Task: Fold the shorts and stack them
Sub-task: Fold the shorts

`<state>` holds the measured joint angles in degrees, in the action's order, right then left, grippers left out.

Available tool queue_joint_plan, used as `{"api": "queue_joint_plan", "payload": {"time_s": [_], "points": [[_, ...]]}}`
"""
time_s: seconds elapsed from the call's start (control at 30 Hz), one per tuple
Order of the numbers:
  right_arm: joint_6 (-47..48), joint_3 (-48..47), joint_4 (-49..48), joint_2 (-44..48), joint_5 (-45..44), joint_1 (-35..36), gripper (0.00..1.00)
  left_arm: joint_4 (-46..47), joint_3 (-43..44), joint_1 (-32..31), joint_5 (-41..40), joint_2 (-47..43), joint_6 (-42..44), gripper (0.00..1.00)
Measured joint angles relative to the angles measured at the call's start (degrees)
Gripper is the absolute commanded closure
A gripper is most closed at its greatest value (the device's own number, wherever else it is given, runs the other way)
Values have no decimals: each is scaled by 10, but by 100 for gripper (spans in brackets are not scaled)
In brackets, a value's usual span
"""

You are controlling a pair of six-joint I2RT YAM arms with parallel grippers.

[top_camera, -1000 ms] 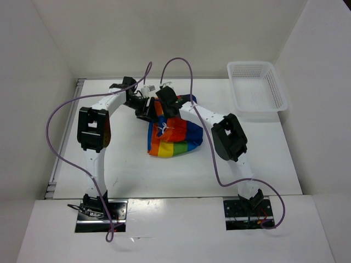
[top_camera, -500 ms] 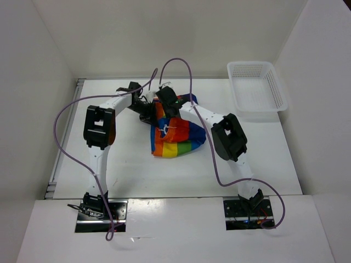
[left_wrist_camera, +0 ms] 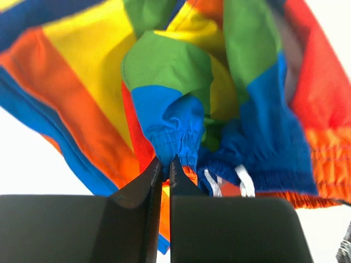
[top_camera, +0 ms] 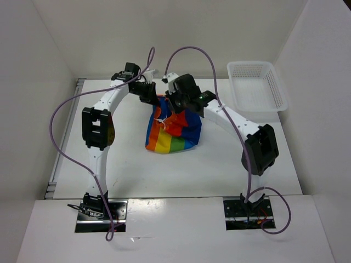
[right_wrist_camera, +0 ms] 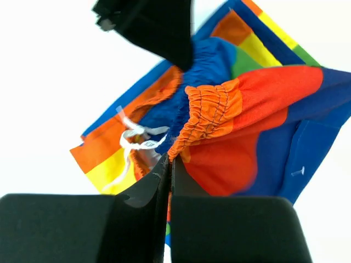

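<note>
- The shorts (top_camera: pixel 173 134) lie in a bunched heap mid-tabletop, toward the far side, between the two arms. They are well apart from the white mesh basket (top_camera: pixel 258 87) at the far right.
- The upper end is gathered up at the two wrists, while the striped lower part spreads on the tabletop (top_camera: pixel 120 164). Whether any of it hangs free I cannot tell from above.
- The left jaws are pressed nearly together, pinching a fold of the blue elastic waistband (left_wrist_camera: pixel 173 129).
- The right jaws are closed tight on the orange shirred edge of the waistband (right_wrist_camera: pixel 211 107), just beside the white drawstring (right_wrist_camera: pixel 134 139).
- Handling, as I judge it: thin, limp cloth that is very light and has no stiffness, so it will sag and crumple wherever it is unsupported. Nothing here is fragile.
- The fabric looks smooth and may slide out of a shallow pinch. The puckered elastic is thicker and gives the surest hold.
- The two holds sit close together, so the garment droops as one clump. Holds at the two waistband corners, held well apart, would likely let it hang flat for folding.
- The loose drawstring could snag or be pinched by mistake, so it is best kept out of the grip.
</note>
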<state>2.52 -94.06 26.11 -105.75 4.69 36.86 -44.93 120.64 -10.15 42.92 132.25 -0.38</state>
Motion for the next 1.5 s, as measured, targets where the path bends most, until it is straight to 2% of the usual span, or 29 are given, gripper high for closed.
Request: {"api": "queue_joint_plan", "payload": {"time_s": [0.2,0.37,0.43,0.57,0.6,0.63,0.7,0.73,0.83,0.87,0.97,1.07,1.17,1.2,1.23,1.27,1.4,1.5], "points": [[10,0,-4,-5,36,-8,100,1,56,-2,5,12,1,84],[4,-9,-9,-56,36,-9,100,5,110,-6,3,61,0,68],[-4,-18,-13,-82,29,-9,100,5,113,-6,-1,80,0,64],[-30,-49,-21,-125,2,-9,83,2,113,-7,-9,109,2,41],[-37,-61,-21,-135,-7,-9,74,-1,118,-6,-11,114,2,34],[-44,-74,-23,-145,-17,-9,53,-2,124,-5,-13,119,2,31],[-48,-96,-29,-159,-38,-9,42,-2,134,-2,-19,121,1,27],[-49,-106,-30,-164,-48,-9,30,-1,138,0,-21,120,1,19],[-45,-129,-29,-167,-62,-9,18,-2,139,14,-28,102,1,18],[-43,-138,-29,-166,-62,-9,11,0,133,21,-31,89,1,18],[-35,-157,-29,-155,-55,-9,4,-1,87,40,-42,24,0,18],[-26,-145,-24,-116,-49,-11,4,3,20,53,-50,-61,0,17],[-22,-90,-24,-41,-43,-27,4,9,-51,37,-54,-140,0,15],[-22,-68,-23,-11,-41,-39,4,9,-75,22,-54,-160,1,9],[-23,-40,-26,20,-36,-56,4,10,-96,3,-54,-170,0,6],[-25,-18,-25,44,-33,-75,4,13,-114,-17,-54,-174,1,0],[-31,88,-29,109,-22,-146,4,27,-176,-86,-69,-152,1,0],[-30,169,-24,115,9,-151,4,48,-200,-109,-98,-123,1,0]]}}
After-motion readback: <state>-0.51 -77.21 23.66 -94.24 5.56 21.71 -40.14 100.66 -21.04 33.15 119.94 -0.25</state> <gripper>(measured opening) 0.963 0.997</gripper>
